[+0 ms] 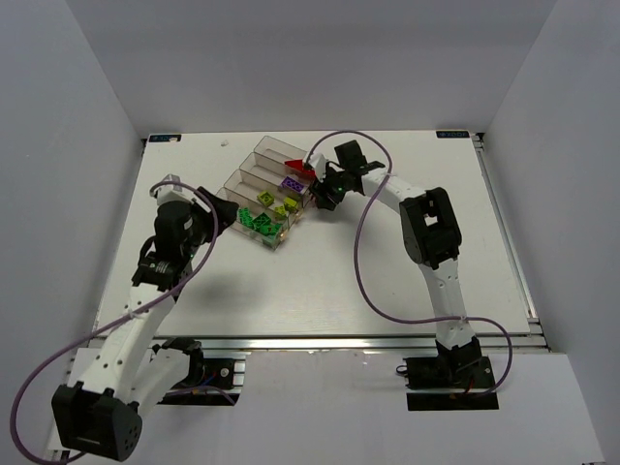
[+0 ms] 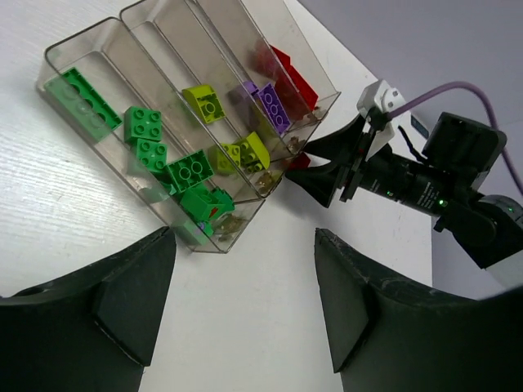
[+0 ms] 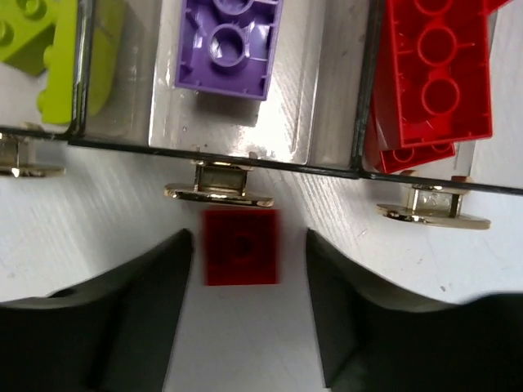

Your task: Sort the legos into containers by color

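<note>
Right tool was released: jaws spread either side of a loose red brick, with a gap on both sides, tighter on the left one. Nothing gripped.

The brick was outside the tray, at the end wall of the purple bin, just below that bin's gold-coloured foot. It looked blurred, so I couldn't tell whether it sat flat on the bench.

Key relation: in the right wrist view the red bin lay up and to the right of the brick, one compartment over and past the end wall. My read is that the next move needs a lift over the wall plus a sideways shift, not a straight push.

The brick looked roughly square, with no real long axis. Its sides ran parallel to the jaw faces, so no wrist turn looks necessary.

Left tool was released and empty, off the green end of the tray and well apart from the brick. Right arm was clearly nearer.
</note>
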Tool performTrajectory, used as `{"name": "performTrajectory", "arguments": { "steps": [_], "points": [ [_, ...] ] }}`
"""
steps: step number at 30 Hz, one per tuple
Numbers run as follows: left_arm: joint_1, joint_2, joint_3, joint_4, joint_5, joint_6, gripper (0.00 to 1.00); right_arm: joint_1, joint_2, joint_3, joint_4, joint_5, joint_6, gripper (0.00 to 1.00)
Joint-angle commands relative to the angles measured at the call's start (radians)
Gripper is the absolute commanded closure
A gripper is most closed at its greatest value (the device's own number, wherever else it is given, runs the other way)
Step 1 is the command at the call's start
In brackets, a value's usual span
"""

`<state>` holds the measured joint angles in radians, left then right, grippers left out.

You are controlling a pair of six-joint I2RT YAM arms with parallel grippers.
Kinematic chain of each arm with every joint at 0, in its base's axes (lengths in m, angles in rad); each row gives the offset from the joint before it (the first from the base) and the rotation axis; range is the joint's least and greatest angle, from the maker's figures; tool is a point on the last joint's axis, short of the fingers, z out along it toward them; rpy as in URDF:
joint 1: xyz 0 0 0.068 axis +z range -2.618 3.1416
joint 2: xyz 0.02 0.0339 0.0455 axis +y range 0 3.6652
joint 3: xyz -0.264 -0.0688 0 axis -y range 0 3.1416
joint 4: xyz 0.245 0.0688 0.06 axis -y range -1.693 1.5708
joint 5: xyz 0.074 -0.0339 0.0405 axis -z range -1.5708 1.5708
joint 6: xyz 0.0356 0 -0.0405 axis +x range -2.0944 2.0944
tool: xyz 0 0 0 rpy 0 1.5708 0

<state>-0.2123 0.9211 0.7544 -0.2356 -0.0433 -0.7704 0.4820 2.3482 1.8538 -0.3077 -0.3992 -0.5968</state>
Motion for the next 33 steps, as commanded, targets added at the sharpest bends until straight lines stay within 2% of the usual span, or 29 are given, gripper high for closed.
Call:
{"name": "performTrajectory", "arguments": {
  "steps": [1, 3, 5, 6, 7, 8, 15, 18, 22, 23, 24, 29, 31, 33],
  "points": [
    [-0.001, -0.077, -0.03, -0.036, -0.066, -0.047, 0.22, 0.003, -0.001, 0.028, -0.016, -0.029, -0.038, 0.42],
    [-0.002, -0.096, -0.029, -0.057, -0.073, -0.041, 0.22, 0.003, -0.018, -0.013, -0.019, -0.062, -0.073, 0.53],
    [-0.001, -0.094, -0.023, -0.065, -0.073, -0.035, 0.21, 0.003, -0.052, -0.059, -0.011, -0.09, -0.092, 0.7],
    [-0.002, -0.091, -0.023, -0.065, -0.073, -0.033, 0.21, 0.003, -0.069, -0.068, -0.021, -0.099, -0.109, 0.81],
    [-0.001, -0.088, -0.021, -0.065, -0.072, -0.032, 0.21, 0.003, -0.076, -0.074, -0.034, -0.107, -0.119, 0.86],
    [-0.002, -0.079, -0.02, -0.065, -0.072, -0.032, 0.21, 0.003, -0.084, -0.079, -0.051, -0.116, -0.132, 0.99],
    [-0.001, -0.07, -0.041, -0.035, -0.067, -0.044, 0.21, -0.014, -0.229, -0.148, -0.188, -0.164, -0.261, 1.0],
    [-0.001, -0.074, -0.058, -0.016, -0.061, -0.05, 0.21, -0.029, -0.276, -0.134, -0.206, -0.234, -0.276, 1.0],
    [-0.002, -0.079, -0.079, -0.007, -0.052, -0.052, 0.21, -0.029, -0.279, -0.078, -0.087, -0.227, -0.106, 1.0],
    [-0.001, -0.079, -0.081, -0.007, -0.052, -0.052, 0.21, -0.029, -0.27, -0.055, -0.047, -0.195, 0.005, 1.0],
    [-0.001, -0.08, -0.084, -0.007, -0.05, -0.052, 0.21, -0.029, -0.245, -0.039, 0.028, -0.178, 0.058, 1.0],
    [-0.002, -0.102, -0.107, -0.01, -0.049, -0.064, 0.21, -0.029, -0.071, 0.177, 0.099, -0.066, 0.332, 1.0],
    [-0.002, -0.114, -0.113, -0.017, -0.056, -0.07, 0.21, -0.029, -0.032, 0.22, 0.128, -0.04, 0.367, 1.0],
    [-0.002, -0.136, -0.118, -0.028, -0.067, -0.075, 0.21, -0.028, 0.0, 0.234, 0.183, -0.03, 0.385, 0.96]
  ]
}}
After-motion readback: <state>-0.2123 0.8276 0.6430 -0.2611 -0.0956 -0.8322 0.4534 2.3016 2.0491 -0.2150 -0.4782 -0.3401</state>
